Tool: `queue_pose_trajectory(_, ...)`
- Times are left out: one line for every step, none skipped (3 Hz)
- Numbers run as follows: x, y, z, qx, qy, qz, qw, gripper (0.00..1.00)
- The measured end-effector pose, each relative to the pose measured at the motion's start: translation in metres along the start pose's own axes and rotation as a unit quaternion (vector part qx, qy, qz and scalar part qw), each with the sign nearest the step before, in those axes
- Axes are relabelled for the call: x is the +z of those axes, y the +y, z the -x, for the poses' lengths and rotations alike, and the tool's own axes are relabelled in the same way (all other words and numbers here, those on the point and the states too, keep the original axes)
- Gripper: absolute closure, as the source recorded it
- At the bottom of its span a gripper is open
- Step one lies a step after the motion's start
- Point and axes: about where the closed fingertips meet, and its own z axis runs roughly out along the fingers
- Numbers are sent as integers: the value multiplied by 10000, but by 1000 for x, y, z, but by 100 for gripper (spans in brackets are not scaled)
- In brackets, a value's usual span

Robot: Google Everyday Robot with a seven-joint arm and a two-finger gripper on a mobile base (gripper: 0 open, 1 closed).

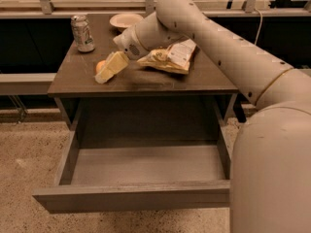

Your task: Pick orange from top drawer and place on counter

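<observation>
Tool, a pale yellow wedge, points down and left near the front-left corner of the dark brown-grey glossy table, against the small round orange fruit that peeks out on its far side; whether it grips the fruit or merely rests against it I cannot tell. That orange looks light, firm and smooth, apt to roll, so I would take it across its widest middle. Reaching in from the right edge, the thick cream arm crosses the crumpled yellow snack bag, wrist tilted down, beyond the open grey-brown top drawer.
</observation>
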Motion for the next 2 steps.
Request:
queue_pose_trajectory(-41, 2, 14, -334, -104, -200, 9992, 0)
queue_pose_trajectory(-41, 2, 14, -334, -104, -200, 9992, 0)
